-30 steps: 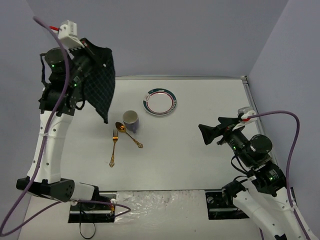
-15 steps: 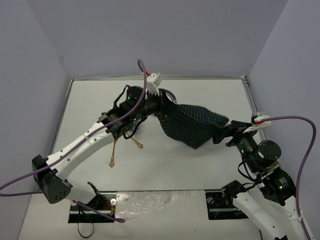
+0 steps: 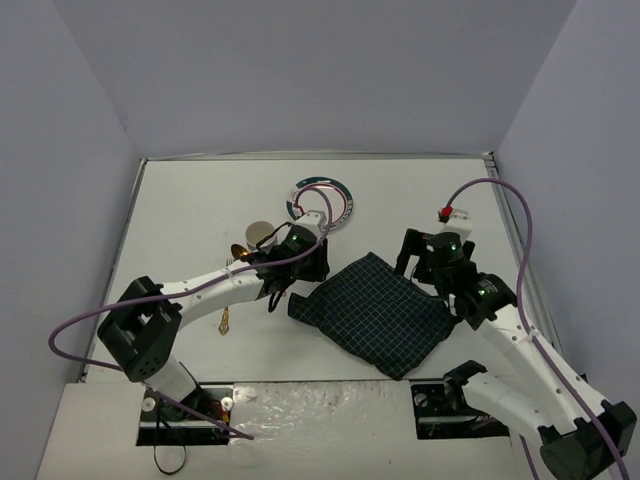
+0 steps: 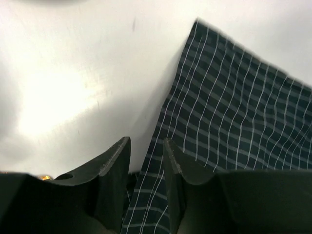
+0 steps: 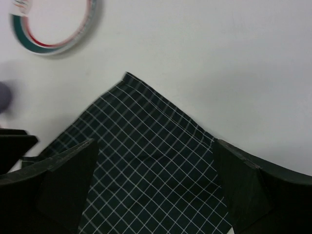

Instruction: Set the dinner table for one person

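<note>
Large white dinner table (image 3: 190, 200), flat and level, rectangular, edged with a thin metal strip, faintly glossy, spanning most of the overhead view.

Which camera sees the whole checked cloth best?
The top camera: the whole cloth lies spread on the table. The left wrist view shows only a part, with one corner; the right wrist view shows most, cut off below.

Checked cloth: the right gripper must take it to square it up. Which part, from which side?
Pinch the checked cloth at its far corner, the one pointing toward the plate, coming down from above. It lies flat on the dinner table with no raised fold; that corner is bare, just ahead of the open right gripper, and the left gripper is at the left corner.
</note>
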`<state>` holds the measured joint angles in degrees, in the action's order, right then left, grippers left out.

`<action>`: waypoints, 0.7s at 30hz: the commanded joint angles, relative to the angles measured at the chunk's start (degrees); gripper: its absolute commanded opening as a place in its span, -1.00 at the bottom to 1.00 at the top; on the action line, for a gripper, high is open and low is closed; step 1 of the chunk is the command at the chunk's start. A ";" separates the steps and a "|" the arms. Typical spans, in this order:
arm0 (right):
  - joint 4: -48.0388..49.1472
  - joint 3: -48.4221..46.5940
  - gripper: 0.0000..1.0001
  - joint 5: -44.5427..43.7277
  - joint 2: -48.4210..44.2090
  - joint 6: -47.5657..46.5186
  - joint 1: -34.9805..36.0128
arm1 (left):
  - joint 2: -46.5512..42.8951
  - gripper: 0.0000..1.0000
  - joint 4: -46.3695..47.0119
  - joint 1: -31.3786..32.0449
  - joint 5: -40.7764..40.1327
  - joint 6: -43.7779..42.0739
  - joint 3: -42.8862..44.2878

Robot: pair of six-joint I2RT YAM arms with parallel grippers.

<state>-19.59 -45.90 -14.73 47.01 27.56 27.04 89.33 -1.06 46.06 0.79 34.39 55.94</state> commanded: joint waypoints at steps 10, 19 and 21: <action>11.16 9.34 0.99 9.95 20.97 4.69 -13.74 | -8.01 0.52 -1.97 0.26 -2.09 -5.55 11.07; 22.51 6.69 0.87 19.75 30.31 -3.80 -12.79 | -19.41 0.55 -8.78 0.23 -4.96 -5.65 0.33; 23.20 5.16 0.93 18.76 32.58 -4.63 -11.63 | -21.67 0.55 -10.02 0.17 -6.33 -5.65 -1.73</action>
<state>-3.12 -36.18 2.57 76.67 26.20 13.81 73.11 -8.41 46.06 -2.54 29.12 56.43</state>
